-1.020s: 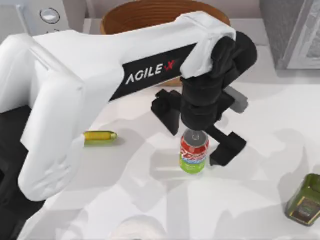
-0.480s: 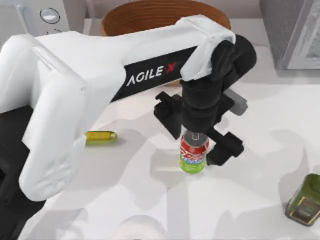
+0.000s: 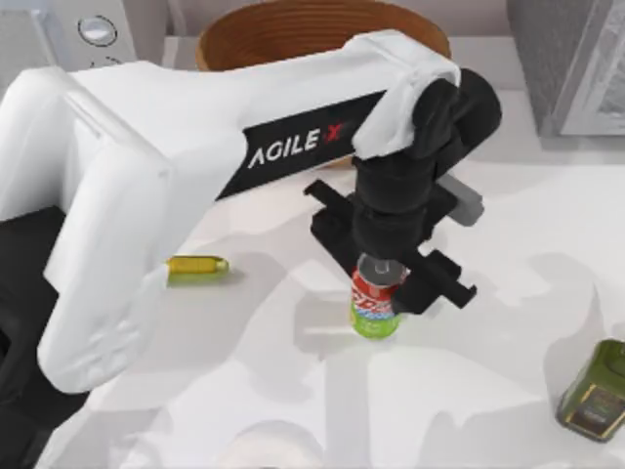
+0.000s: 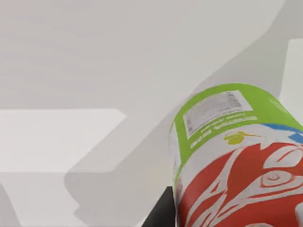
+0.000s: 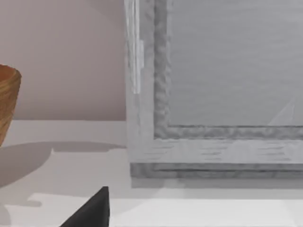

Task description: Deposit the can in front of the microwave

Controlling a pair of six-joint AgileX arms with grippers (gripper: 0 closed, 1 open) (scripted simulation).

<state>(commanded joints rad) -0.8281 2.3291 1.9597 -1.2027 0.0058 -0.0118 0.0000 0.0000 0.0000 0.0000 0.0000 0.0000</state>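
Note:
The can, red above and bright green below with a silver lid, stands upright on the white table near the middle. My left gripper reaches down over it, its black fingers pressed in at the can's upper sides, shut on it. The left wrist view shows the can close up, its base resting on the table. The microwave sits at the far left back corner, one round dial showing, partly hidden by my left arm. A dark tip of my right gripper shows in the right wrist view.
A wooden bowl stands at the back centre behind the left arm. A small yellow-green cylinder lies left of the can. An olive-green tin stands at the front right. A darker grey box with a framed door fills the back right.
The left gripper's fingers have drawn inward from wide apart to against the can's sides. The can has stayed where it was on the table.

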